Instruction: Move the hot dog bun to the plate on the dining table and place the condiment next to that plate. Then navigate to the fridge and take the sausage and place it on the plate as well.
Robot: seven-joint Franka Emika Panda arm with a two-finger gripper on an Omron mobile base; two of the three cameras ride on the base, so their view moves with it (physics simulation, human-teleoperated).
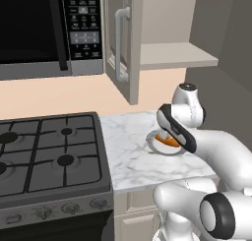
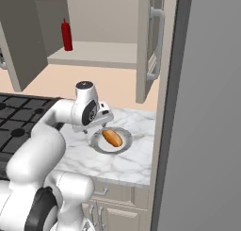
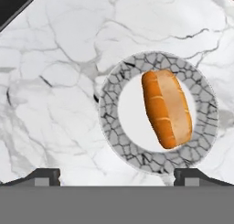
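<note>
The hot dog bun (image 3: 167, 109), orange-tan, lies on a small silvery-grey dish (image 3: 114, 127) on the marble kitchen counter (image 2: 127, 166). My gripper (image 3: 117, 175) hovers just above the dish, open, with nothing between its fingertips. The bun sits toward the right fingertip in the hand view. From the base views the bun (image 2: 112, 137) (image 1: 167, 140) shows right beside my hand. The condiment (image 2: 67, 34), a slim red bottle, stands on the shelf of the open wall cabinet above. The plate, the dining table and the sausage are out of view.
A gas stove (image 1: 49, 151) adjoins the counter on the left, with a microwave (image 1: 44, 28) above it. Open cabinet doors (image 2: 150, 41) hang over the counter. A tall grey side of the fridge (image 2: 207, 107) closes off the right.
</note>
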